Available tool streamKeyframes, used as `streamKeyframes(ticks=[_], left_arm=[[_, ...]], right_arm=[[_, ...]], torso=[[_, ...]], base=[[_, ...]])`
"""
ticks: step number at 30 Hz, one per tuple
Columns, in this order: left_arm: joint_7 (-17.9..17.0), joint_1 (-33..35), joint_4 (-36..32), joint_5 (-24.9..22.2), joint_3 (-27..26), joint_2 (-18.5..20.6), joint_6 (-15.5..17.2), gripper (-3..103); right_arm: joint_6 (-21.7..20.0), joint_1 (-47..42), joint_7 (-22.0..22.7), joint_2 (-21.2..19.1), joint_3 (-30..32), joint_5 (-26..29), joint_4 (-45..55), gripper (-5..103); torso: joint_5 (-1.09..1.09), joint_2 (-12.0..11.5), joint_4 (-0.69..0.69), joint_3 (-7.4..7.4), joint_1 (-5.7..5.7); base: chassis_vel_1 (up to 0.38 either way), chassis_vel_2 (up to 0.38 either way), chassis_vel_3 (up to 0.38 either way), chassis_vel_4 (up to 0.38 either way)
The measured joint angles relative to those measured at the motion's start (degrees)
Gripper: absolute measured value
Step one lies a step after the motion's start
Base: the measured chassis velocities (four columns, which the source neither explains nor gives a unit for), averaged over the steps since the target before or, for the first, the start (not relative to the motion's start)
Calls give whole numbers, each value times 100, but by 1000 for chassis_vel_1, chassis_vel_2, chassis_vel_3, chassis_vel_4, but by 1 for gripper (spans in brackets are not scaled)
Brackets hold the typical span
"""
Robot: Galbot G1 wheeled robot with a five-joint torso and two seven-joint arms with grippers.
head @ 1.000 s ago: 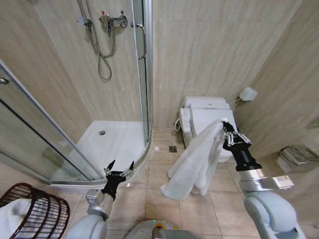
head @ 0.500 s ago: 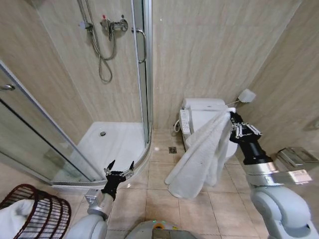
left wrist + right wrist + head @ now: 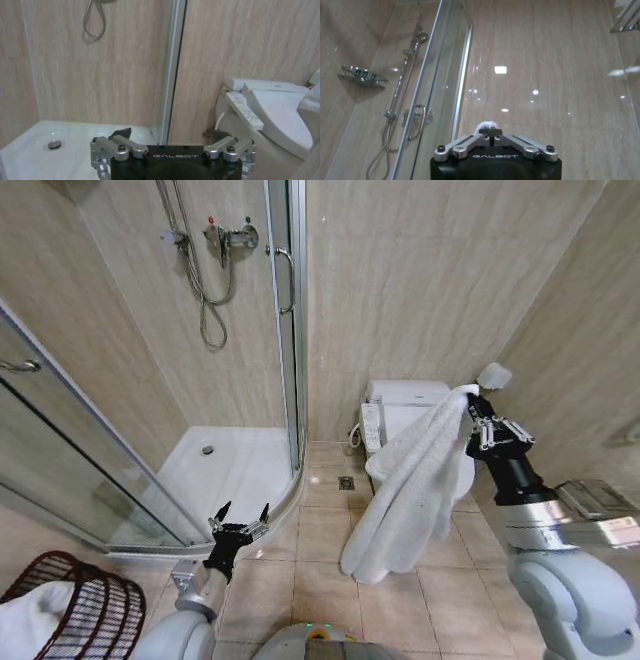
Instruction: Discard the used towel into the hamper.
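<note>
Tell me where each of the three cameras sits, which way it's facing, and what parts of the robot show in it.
Head view: high on the robot, looking forward and down at the shower, toilet and hamper; both arms show, right gripper holding up the towel, left gripper open and low.
Left wrist view: low, facing the shower tray and toilet; its own open fingers show.
Right wrist view: facing upward at the wall and shower door; its shut fingers pinch towel fluff.
Shared: all views show the glass shower door.
</note>
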Motion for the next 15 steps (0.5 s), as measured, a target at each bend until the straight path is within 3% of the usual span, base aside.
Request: streamKeyframes(ticks=[15], left_arm=[[0, 0, 0, 0, 0, 0, 0, 100]], right_arm=[[-10, -36, 9, 32, 60, 35, 20, 0]], torso=[[1, 345, 0, 193, 152]], base=[[0, 0, 0, 0]])
